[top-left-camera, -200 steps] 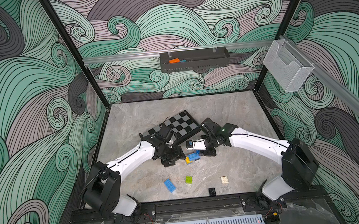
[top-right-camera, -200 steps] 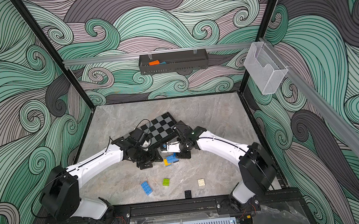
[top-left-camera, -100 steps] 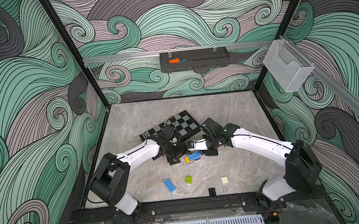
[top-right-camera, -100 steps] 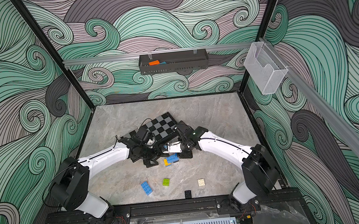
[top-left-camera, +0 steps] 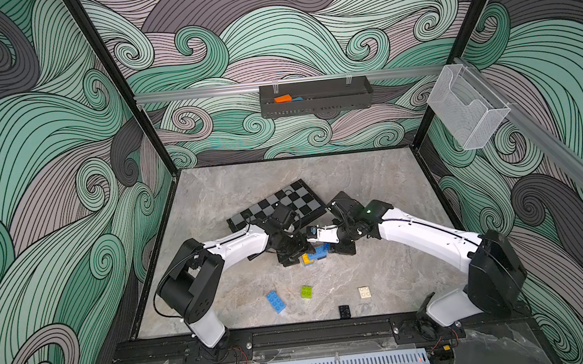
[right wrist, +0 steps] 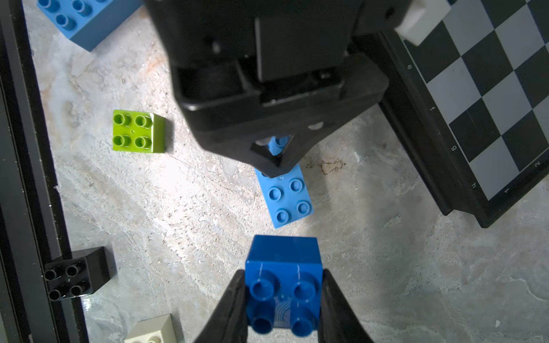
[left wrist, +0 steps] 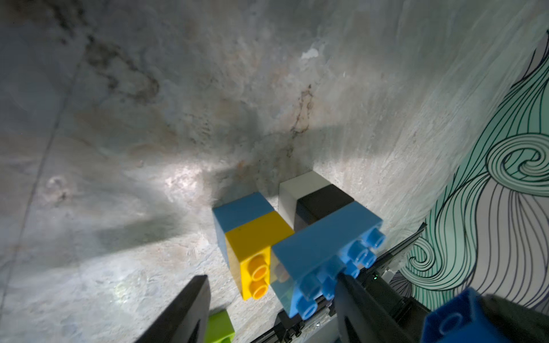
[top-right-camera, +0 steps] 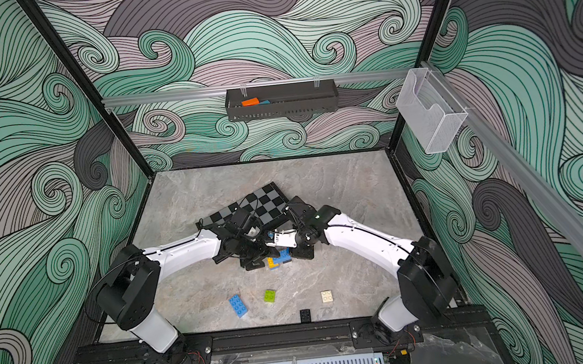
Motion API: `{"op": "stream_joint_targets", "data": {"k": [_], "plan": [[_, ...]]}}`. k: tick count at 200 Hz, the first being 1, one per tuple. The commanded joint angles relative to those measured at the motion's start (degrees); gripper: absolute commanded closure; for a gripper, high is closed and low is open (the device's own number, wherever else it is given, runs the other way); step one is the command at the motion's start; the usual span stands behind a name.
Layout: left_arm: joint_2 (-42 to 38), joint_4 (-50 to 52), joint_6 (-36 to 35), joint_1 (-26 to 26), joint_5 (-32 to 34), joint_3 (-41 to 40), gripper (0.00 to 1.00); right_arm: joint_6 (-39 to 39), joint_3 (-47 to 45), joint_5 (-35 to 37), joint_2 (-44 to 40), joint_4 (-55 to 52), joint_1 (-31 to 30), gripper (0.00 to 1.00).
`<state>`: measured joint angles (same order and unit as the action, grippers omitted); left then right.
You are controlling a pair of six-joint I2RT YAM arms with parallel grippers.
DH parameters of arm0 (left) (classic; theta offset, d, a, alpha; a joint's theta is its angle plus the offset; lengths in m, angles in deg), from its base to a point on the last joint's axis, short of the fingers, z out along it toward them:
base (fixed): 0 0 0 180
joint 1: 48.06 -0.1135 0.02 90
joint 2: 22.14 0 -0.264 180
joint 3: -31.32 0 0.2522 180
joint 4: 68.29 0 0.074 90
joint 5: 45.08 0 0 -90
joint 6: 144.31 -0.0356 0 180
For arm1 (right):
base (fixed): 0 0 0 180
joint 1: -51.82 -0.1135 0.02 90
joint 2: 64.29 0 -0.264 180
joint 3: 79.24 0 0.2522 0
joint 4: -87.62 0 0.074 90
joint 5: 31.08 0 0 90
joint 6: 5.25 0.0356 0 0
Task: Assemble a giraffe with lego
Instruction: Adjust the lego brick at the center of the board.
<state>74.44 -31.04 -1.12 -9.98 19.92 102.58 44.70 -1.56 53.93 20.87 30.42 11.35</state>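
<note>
- Since a second ago my left arm has swung in from the side wall. It has carried the left gripper across onto the giraffe. The right gripper has barely shifted.
- Both top views: the giraffe stands mid-table, just in front of the board's near edge, and both grippers meet over it.
- A blue brick, a lime brick and a cream brick lie apart toward the front. A black brick sits just beside the front rail. I see bare table behind the board and out toward the right wall.
- Left wrist: the left gripper has its jaws partway apart and grips nothing. One finger overlaps the studs of the giraffe's long blue top brick. The other finger is clear of the yellow leg, with table showing between them. The lime brick lies just beside that finger.
- Right wrist: the right gripper is clamped on a dark blue brick, a finger on each side and the studs toward the camera.
- Beyond it the left gripper hangs over one end of the giraffe's top brick. The board's corner is close on one side. On the other side I see the rail, with the black brick against it.
</note>
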Motion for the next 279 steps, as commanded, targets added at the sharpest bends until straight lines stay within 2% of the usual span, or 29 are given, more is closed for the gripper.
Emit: {"op": "stream_joint_targets", "data": {"k": [1, 32, 89, 129, 168, 187, 219, 255, 279], "plan": [[2.03, 2.94, -2.42, 0.5, 3.04, 0.95, 0.33, 2.51, 1.21, 0.15, -2.23, -1.66, 0.21, 0.83], [4.57, 5.25, -8.15, 0.5, 1.56, 3.52, 0.34, 3.31, 0.62, 0.25, -4.14, -2.19, 0.21, 0.83], [12.34, 12.9, -25.08, -0.18, -1.62, 11.06, 0.34, 7.29, -1.7, -0.3, -9.61, -3.06, 0.26, 0.82], [13.51, 13.68, -31.95, -1.11, -2.96, 12.81, 0.33, 6.75, -3.93, 0.26, -11.47, -3.95, 0.12, 0.82], [12.37, 12.55, -33.86, -3.2, -6.24, 14.19, 0.31, 4.11, -3.12, 1.95, -7.94, -3.81, 0.11, 0.83], [11.55, 12.53, -34.52, -4.11, -8.07, 15.22, 0.27, 3.77, -2.47, 2.94, -6.77, -2.76, 0.05, 0.83], [9.51, 13.47, -34.82, -5.14, -8.39, 15.77, 0.24, 1.51, -2.24, 4.27, -5.45, -1.15, 0.02, 0.83], [4.93, 13.63, -32.05, -6.78, -7.86, 13.14, 0.23, -0.51, -0.11, 1.16, -2.7, 0.63, -0.12, 0.83], [-0.86, 13.46, -29.02, -7.92, -6.96, 9.41, 0.23, -2.41, 1.61, 0.49, 0.92, 0.15, -0.41, 0.83]]}}
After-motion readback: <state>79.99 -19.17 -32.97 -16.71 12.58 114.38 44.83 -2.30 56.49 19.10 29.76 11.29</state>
